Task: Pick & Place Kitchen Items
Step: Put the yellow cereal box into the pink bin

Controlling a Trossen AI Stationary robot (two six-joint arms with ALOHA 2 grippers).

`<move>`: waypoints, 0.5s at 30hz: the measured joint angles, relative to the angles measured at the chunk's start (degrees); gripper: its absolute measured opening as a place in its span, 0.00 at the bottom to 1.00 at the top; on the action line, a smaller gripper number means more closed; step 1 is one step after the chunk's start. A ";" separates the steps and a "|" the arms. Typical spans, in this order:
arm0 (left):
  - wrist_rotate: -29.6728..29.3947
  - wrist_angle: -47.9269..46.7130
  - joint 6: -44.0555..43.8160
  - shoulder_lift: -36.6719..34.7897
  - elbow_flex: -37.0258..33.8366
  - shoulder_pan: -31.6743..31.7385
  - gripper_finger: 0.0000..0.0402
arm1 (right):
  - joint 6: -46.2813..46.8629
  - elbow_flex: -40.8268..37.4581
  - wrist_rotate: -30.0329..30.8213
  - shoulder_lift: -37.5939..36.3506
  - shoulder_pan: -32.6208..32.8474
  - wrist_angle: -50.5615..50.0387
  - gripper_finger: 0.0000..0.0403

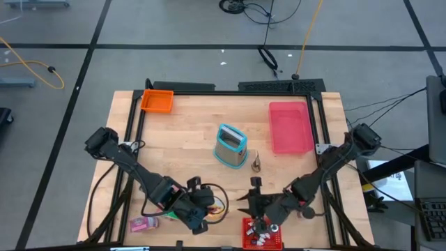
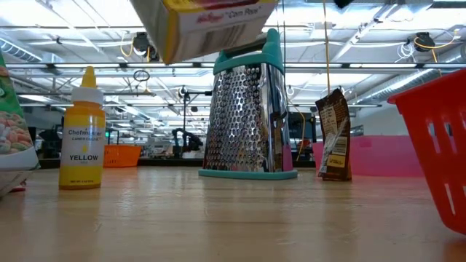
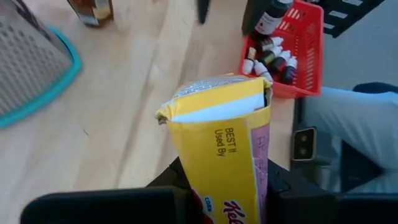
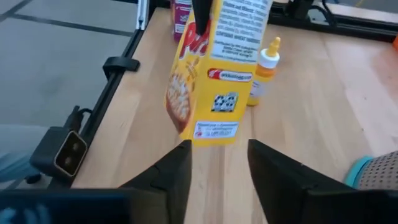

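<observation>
The pale table top [image 2: 218, 218] is smooth, matt wood with visible grain. At frame centre in the low view, the perforated grater [image 2: 244, 116] is shiny metal with a teal plastic handle and base; the yellow squeeze bottle [image 2: 81, 131] at left is glossy plastic. The yellow cereal box [image 3: 227, 149] is printed cardboard, and the red latticed basket [image 3: 298, 50] is plastic.

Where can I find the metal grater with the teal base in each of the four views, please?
High view: the grater stands near the table's centre.
Low view: the grater fills the middle, upright.
Left wrist view: the grater is in the upper left corner, cut off by the edge.
Right wrist view: only a small part of the grater shows, in the lower right corner.
Shared landmark: the brown packet beside it, in the high and low views.
</observation>
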 joint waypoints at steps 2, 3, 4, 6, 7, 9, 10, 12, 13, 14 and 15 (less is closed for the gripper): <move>-1.15 0.23 1.84 -0.01 0.00 -0.01 0.19 | -1.07 0.00 -2.52 0.00 -1.25 1.48 0.43; -1.65 0.42 2.73 0.01 0.00 -0.01 0.19 | -1.78 0.00 -3.83 0.00 -1.83 2.94 0.46; -2.42 0.44 3.24 0.01 0.00 -0.01 0.19 | -2.49 0.00 -5.37 0.00 -2.34 4.57 0.48; -3.38 0.39 3.55 0.00 0.00 -0.01 0.19 | -4.26 0.02 -7.81 0.00 -3.27 7.06 0.53; -3.59 0.39 3.81 -0.01 0.00 -0.01 0.19 | -5.24 0.02 -8.72 0.00 -3.65 7.69 0.55; -3.82 0.49 4.68 0.01 0.00 -0.01 0.19 | -6.75 0.00 -8.77 0.00 -4.26 8.75 0.59; -3.92 0.71 5.35 -0.01 0.00 -0.01 0.19 | -7.35 0.01 -8.71 0.00 -4.56 9.65 0.60; -3.95 1.53 6.13 0.18 -0.02 -0.01 0.19 | -7.78 0.01 -8.73 0.00 -5.17 11.27 0.62; -4.01 2.19 6.30 0.52 0.00 0.01 0.19 | -7.77 0.01 -8.81 0.00 -5.53 11.80 0.63; -4.13 2.77 6.73 0.82 0.00 0.10 0.19 | -7.78 0.02 -8.87 0.02 -5.92 12.10 0.64; -4.20 2.96 7.24 1.27 -0.02 0.12 0.19 | -7.79 0.02 -9.22 0.26 -6.38 12.56 0.65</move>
